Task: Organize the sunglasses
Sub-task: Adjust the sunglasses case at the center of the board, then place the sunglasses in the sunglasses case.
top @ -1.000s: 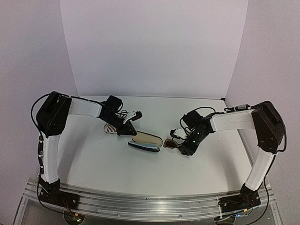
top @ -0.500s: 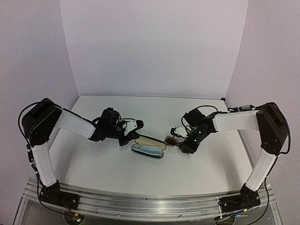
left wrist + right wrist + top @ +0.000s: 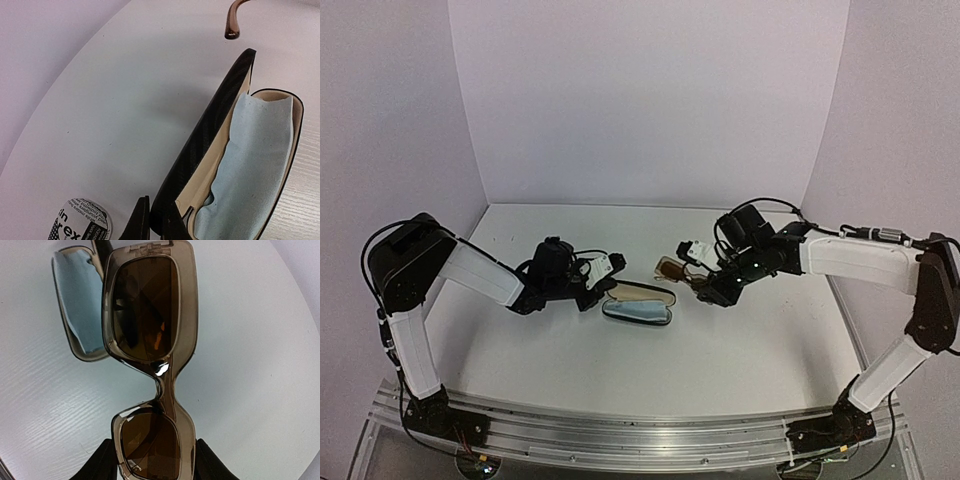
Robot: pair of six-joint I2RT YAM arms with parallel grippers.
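The brown sunglasses (image 3: 150, 340) have a chunky translucent frame and brownish lenses. My right gripper (image 3: 152, 467) is shut on one lens end and holds them above the table, just right of the case in the top view (image 3: 672, 268). The black glasses case (image 3: 640, 303) lies open at mid-table with a light-blue cloth (image 3: 250, 165) inside. My left gripper (image 3: 157, 225) is shut on the near end of the case's upright black lid (image 3: 210, 130). One brown temple tip (image 3: 232, 22) hangs beyond the case's far end. The white-framed sunglasses are out of view.
A white case with black print (image 3: 80, 225) lies on the table just left of my left fingers; my left arm (image 3: 490, 275) hides it in the top view. White walls close in the table's back and sides.
My left gripper rose a little at the black case and stayed closed on its lid. My right gripper rose and moved back with the brown sunglasses.
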